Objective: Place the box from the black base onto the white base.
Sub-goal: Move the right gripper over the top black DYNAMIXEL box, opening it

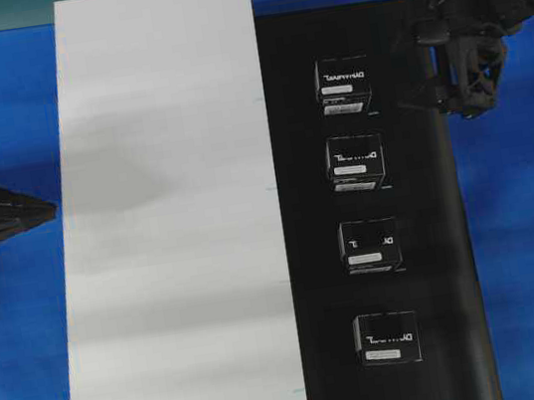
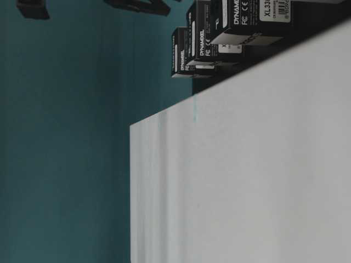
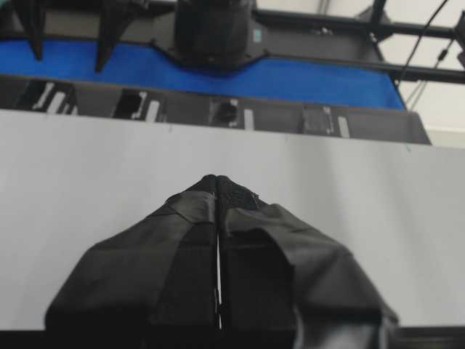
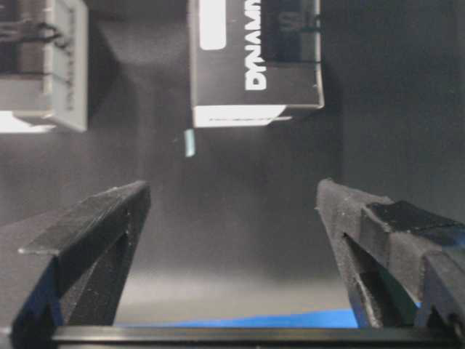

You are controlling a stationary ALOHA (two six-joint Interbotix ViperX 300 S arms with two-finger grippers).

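Observation:
Several small black boxes with white lettering stand in a row on the black base (image 1: 433,235). The farthest box (image 1: 343,85) (image 4: 254,65) lies just ahead of my right gripper (image 1: 407,73) (image 4: 232,193). That gripper hovers over the black base, open, with nothing between its fingers (image 4: 102,218). A neighbouring box (image 4: 43,65) shows at the upper left of the right wrist view. The white base (image 1: 170,224) (image 3: 87,167) is bare. My left gripper (image 1: 47,208) (image 3: 218,178) is shut and empty at the white base's left edge.
Blue table (image 1: 532,221) surrounds both bases. The other boxes (image 1: 355,163) (image 1: 370,245) (image 1: 387,337) stand nearer along the black base. The table-level view shows the white base (image 2: 247,164) with boxes (image 2: 219,33) behind it.

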